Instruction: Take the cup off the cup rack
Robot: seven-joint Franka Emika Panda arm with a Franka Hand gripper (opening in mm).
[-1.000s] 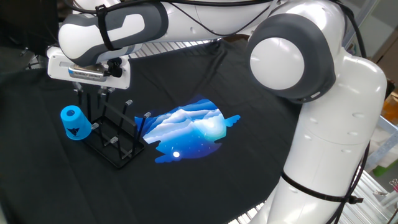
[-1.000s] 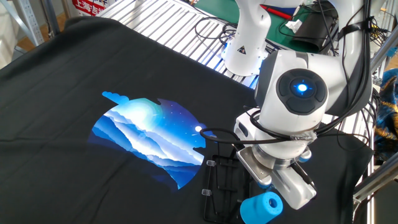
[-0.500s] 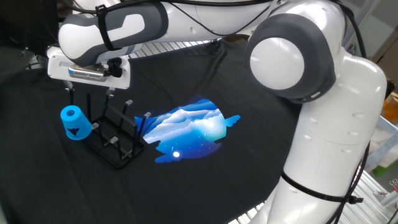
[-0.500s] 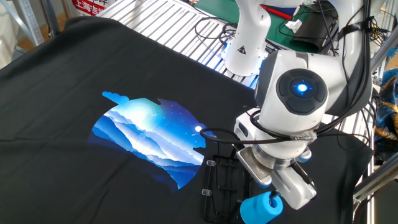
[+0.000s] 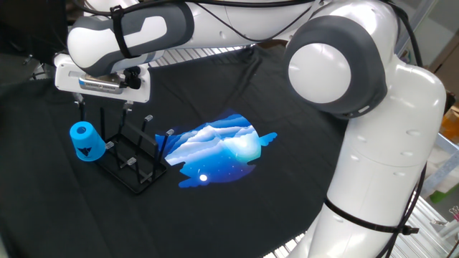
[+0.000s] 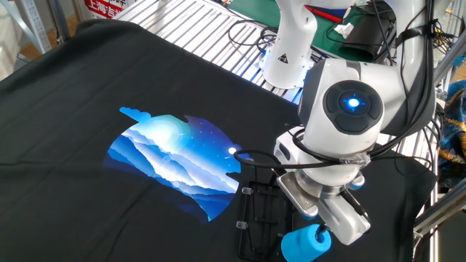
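Note:
The cup (image 5: 86, 142) is bright blue with a dark triangular mark. It sits mouth down at the left end of the black wire cup rack (image 5: 135, 159); I cannot tell whether it rests on a peg. My gripper (image 5: 103, 109) is open above the rack's left part, with one finger just above the cup and the other over the rack's pegs. It holds nothing. In the other fixed view the cup (image 6: 304, 243) shows at the bottom edge beside the rack (image 6: 256, 211), and my hand (image 6: 320, 196) hides most of the fingers.
A black cloth with a blue printed picture (image 5: 219, 149) covers the table. My own arm (image 5: 373, 129) fills the right of one fixed view. The robot base (image 6: 287, 44), cables and metal grating (image 6: 182, 25) lie behind the cloth.
The gripper's fingers spread apart between one second and half a second ago. Nothing has moved since, and the cup stays in place.

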